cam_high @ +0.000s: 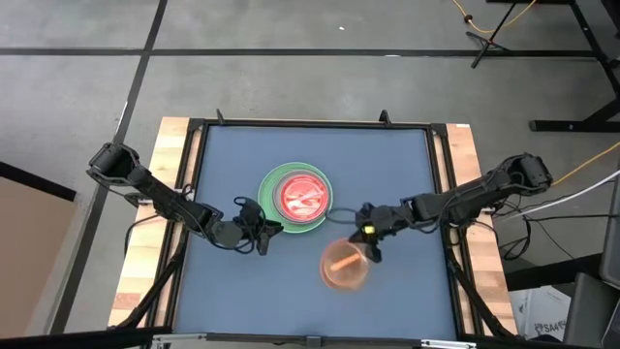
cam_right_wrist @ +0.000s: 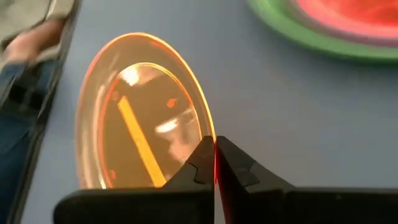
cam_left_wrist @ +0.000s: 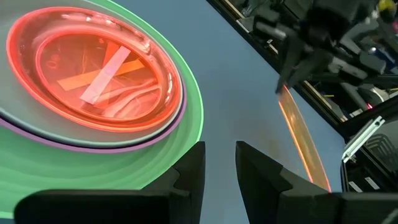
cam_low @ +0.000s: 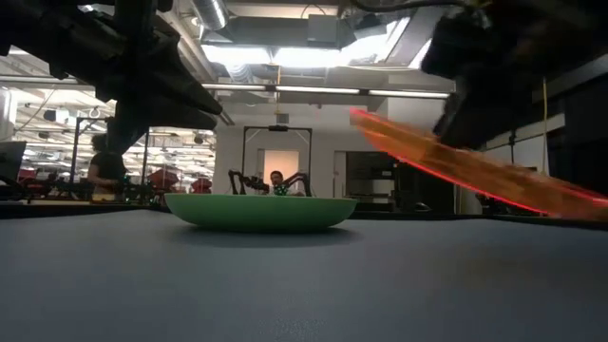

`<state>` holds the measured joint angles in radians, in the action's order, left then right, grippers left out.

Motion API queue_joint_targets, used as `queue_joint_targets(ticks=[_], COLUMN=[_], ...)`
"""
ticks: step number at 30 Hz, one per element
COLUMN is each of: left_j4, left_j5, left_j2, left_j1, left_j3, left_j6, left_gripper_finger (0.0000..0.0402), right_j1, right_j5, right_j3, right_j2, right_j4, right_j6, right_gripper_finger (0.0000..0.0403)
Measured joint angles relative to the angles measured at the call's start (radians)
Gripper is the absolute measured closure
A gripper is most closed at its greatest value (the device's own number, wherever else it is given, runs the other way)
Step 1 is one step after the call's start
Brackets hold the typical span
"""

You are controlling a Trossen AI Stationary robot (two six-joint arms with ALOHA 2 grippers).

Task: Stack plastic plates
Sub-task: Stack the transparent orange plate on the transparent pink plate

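Observation:
A stack sits mid-table: the large green plate (cam_high: 269, 186) (cam_low: 258, 211) rests on the blue tabletop. In it lie a purple plate (cam_left_wrist: 93, 144), a pale grey one, and a translucent pink plate (cam_high: 302, 196) (cam_left_wrist: 93, 74) on top. My left gripper (cam_high: 260, 236) (cam_left_wrist: 221, 165) hovers at the green plate's near-left rim, narrowly open and empty. My right gripper (cam_high: 369, 242) (cam_right_wrist: 215, 163) is to the stack's near right. It is shut on a translucent orange plate (cam_high: 342, 266) (cam_low: 475, 171) (cam_right_wrist: 137, 118). My right gripper pinches the orange plate's rim (cam_right_wrist: 214, 149) between its two fingers, on the plate's far-right side, coming from the table's right. The plate is slightly tilted, its free side (cam_high: 334, 281) toward the table's near edge. Whether that low side touches the table, I cannot tell.
A black frame (cam_high: 438, 184) borders the blue tabletop, with wooden boards outside it. Bare tabletop lies to the left, the right and on the near side of the stack. A person's hand and legs (cam_right_wrist: 25, 56) show beyond the table edge. People (cam_low: 275, 182) stand in the room behind.

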<state>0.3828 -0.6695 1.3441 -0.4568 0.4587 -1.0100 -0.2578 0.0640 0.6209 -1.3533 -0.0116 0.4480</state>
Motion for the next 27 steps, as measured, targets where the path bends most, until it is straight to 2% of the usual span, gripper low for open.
queue_joint_targets(ticks=[7, 10, 23, 27], left_j4=[0.0, 0.0, 0.0, -0.002], left_j5=[-0.003, -0.003, -0.004, -0.006], left_j2=[0.0, 0.0, 0.0, 0.0], left_j1=[0.0, 0.0, 0.0, 0.0], left_j3=[0.0, 0.0, 0.0, 0.0], left_j6=[0.0, 0.0, 0.0, 0.001], left_gripper_finger=[0.0319, 0.0319, 0.0319, 0.0319], right_j1=[0.112, 0.169, 0.388, 0.429], right_j5=[-0.151, -0.177, -0.168, -0.142], right_j3=[0.066, 0.071, 0.073, 0.073], right_j2=[0.0, 0.0, -0.05, -0.103], right_j4=[-0.01, -0.071, -0.293, -0.381], right_j6=[0.022, 0.023, 0.024, 0.09], right_gripper_finger=[0.0402, 0.0402, 0.0402, 0.0402])
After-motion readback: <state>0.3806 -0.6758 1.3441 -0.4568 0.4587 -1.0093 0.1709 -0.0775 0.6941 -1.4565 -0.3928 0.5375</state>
